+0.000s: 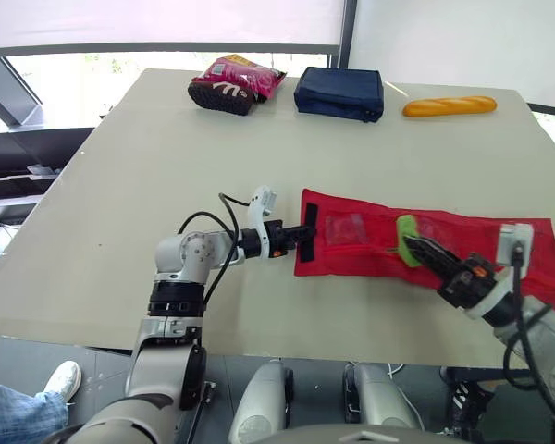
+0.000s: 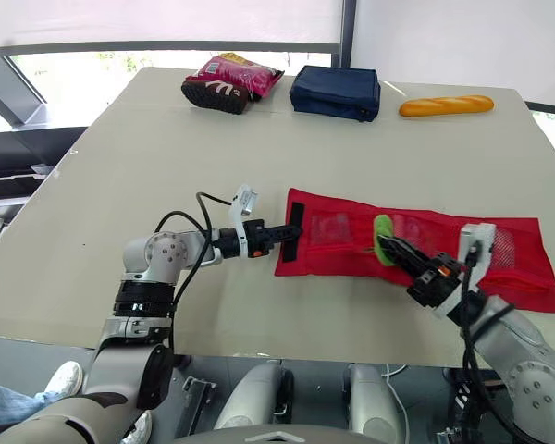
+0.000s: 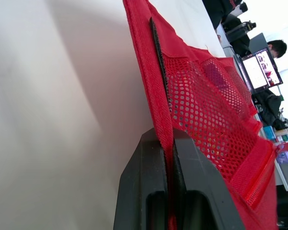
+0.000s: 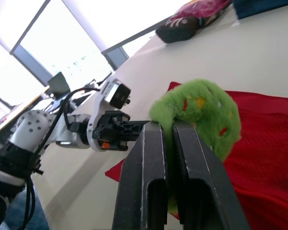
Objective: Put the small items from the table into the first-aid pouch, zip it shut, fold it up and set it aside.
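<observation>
A red first-aid pouch [image 1: 499,242] lies unfolded and flat across the near right of the table, its mesh pockets [image 3: 206,105] facing up. My left gripper [image 1: 301,232] is shut on the pouch's left edge, the red fabric pinched between its black fingers [image 3: 149,191]. My right gripper [image 1: 416,246] is shut on a small fuzzy green item [image 4: 201,110] with coloured specks. It holds the item [image 1: 407,239] just over the middle of the pouch.
At the table's far edge lie a pink snack bag [image 1: 243,78] on a dark shoe [image 1: 220,96], a navy pouch [image 1: 339,93] and a bread loaf [image 1: 449,106]. The wide left part of the table [image 1: 120,185] is bare. A person's shoe [image 1: 63,379] shows below the near edge.
</observation>
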You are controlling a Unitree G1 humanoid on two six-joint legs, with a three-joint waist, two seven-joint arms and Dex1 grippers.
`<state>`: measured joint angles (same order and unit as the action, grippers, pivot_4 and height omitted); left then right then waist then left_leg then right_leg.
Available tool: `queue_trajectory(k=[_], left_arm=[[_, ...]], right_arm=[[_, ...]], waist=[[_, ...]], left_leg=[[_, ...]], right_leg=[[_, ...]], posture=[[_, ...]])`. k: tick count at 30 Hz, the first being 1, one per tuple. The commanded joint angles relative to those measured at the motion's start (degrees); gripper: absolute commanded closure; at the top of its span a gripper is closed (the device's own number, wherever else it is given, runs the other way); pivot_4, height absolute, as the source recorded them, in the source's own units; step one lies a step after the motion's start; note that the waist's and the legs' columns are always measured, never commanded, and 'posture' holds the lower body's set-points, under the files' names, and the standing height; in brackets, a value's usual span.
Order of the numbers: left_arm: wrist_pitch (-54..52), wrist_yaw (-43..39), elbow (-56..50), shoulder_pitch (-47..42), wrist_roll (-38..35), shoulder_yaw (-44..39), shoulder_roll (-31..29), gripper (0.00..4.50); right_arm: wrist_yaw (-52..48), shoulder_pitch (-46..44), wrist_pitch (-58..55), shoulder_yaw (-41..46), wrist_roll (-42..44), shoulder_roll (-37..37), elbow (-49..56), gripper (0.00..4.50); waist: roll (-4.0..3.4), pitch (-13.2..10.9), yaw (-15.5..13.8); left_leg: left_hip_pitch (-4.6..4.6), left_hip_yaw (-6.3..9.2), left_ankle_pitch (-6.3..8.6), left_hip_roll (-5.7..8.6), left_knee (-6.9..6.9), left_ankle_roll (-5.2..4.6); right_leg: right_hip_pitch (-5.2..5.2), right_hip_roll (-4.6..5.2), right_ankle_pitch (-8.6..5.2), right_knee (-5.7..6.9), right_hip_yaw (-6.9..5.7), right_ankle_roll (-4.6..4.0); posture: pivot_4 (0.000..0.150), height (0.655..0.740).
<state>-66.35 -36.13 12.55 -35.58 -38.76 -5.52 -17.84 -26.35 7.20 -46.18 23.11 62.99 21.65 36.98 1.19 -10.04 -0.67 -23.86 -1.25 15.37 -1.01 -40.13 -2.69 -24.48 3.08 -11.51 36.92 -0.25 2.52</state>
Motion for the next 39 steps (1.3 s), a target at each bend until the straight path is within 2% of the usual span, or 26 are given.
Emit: queue_trajectory(k=[1, 7, 16, 26, 38, 39], left_arm=[[1.5, -0.7, -0.1, -0.6, 1.0, -0.4, -2.0, 4.5], [3.0, -3.3, -0.5, -0.4, 1.9, 0.8, -4.7, 4.5], [9.4, -9.6, 3.4, -1.2, 6.6, 3.5, -12.0, 4.5], [15.9, -13.2, 12.7, -5.1, 11.7, 3.1, -16.6, 4.5], [17.7, -13.1, 16.7, -7.7, 13.5, 2.7, -17.0, 4.5], [17.8, -13.1, 16.9, -7.7, 13.7, 2.7, -17.0, 4.5]], right_arm=[[0.8, 3.9, 4.1, 6.8, 4.0, 0.4, -0.4, 4.4], [-0.8, 11.0, 7.8, 15.4, 2.8, 4.2, -5.7, 4.4], [-0.8, 12.9, 11.5, 24.2, 1.4, 8.4, -16.5, 4.4], [7.6, 9.0, 14.1, 27.0, -6.2, 10.5, -26.3, 4.4], [12.4, 5.9, 16.5, 27.4, -13.4, 10.1, -30.2, 4.4], [11.8, 5.9, 16.3, 27.3, -13.2, 10.1, -30.1, 4.12]], waist=[[0.0, 0.0, -0.2], [-0.04, 0.0, 0.0], [-0.08, 0.0, 0.0], [-0.12, -0.1, 0.0], [-0.15, -0.1, -0.1], [-0.15, -0.1, -0.1]], left_leg=[[0.0, 0.01, 0.0, 0.0, 0.0, 0.0], [-0.01, -0.03, 0.0, 0.0, 0.02, -0.01], [0.0, -0.08, 0.01, -0.07, 0.05, 0.0], [-0.05, -0.15, 0.01, -0.07, 0.07, -0.01], [-0.07, -0.15, 0.0, -0.05, 0.09, -0.01], [-0.07, -0.15, 0.0, -0.05, 0.09, -0.01]], right_leg=[[0.0, -0.01, 0.0, 0.0, 0.0, 0.0], [-0.01, -0.01, -0.09, -0.01, 0.03, 0.13], [-0.07, -0.04, -0.11, -0.02, 0.07, 0.13], [-0.16, -0.02, -0.11, -0.02, 0.12, 0.13], [-0.17, -0.03, -0.11, -0.02, 0.13, 0.14], [-0.17, -0.03, -0.11, -0.02, 0.13, 0.14]], posture=[[0.15, 0.7164], [0.15, 0.7164], [0.15, 0.7164], [0.15, 0.7164], [0.15, 0.7164], [0.15, 0.7164]])
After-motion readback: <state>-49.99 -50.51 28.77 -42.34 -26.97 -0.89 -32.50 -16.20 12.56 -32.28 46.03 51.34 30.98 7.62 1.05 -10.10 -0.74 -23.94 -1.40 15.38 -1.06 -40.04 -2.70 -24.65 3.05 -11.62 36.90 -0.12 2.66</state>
